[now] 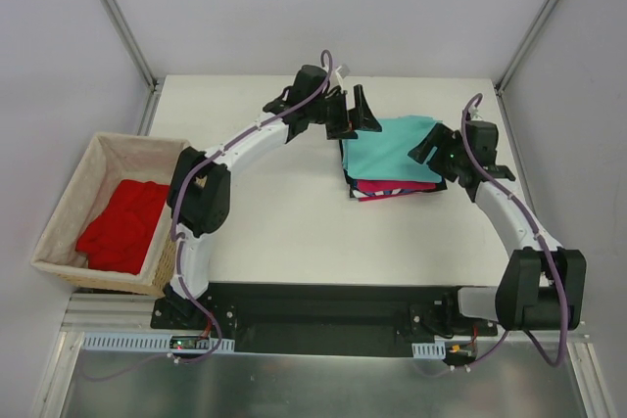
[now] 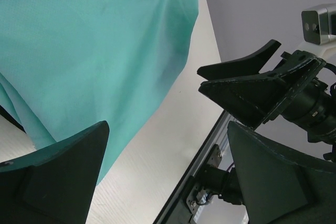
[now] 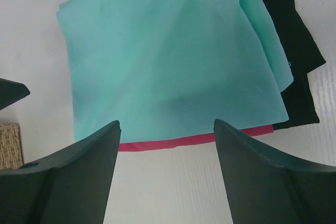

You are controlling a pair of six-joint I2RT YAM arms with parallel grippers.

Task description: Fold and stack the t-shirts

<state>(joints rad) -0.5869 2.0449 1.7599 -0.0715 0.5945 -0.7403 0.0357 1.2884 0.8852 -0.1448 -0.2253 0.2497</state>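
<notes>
The teal shirt (image 1: pixel 392 149) is lying between the left gripper (image 1: pixel 353 114) and right gripper (image 1: pixel 434 155), both gaping empty, the red shirt (image 1: pixel 122 227) in a basket (image 1: pixel 137 141) well left of them.

1. The teal-green t-shirt (image 1: pixel 392 149) is laid folded on top of the stack (image 1: pixel 364 183), on the far right part of the table (image 1: pixel 284 222). Its cloth is mostly smooth, with loose folds along one edge.
2. The magenta-pink t-shirt (image 3: pixel 199 140) is folded directly beneath it, and only a narrow strip is seen along one edge.
3. The black t-shirt (image 3: pixel 296 77) is seen under the teal one, protruding past one side.
4. The bright red t-shirt (image 1: pixel 122 225) is left crumpled and unfolded inside the wicker basket (image 1: pixel 73 188), well apart from the stack.
</notes>
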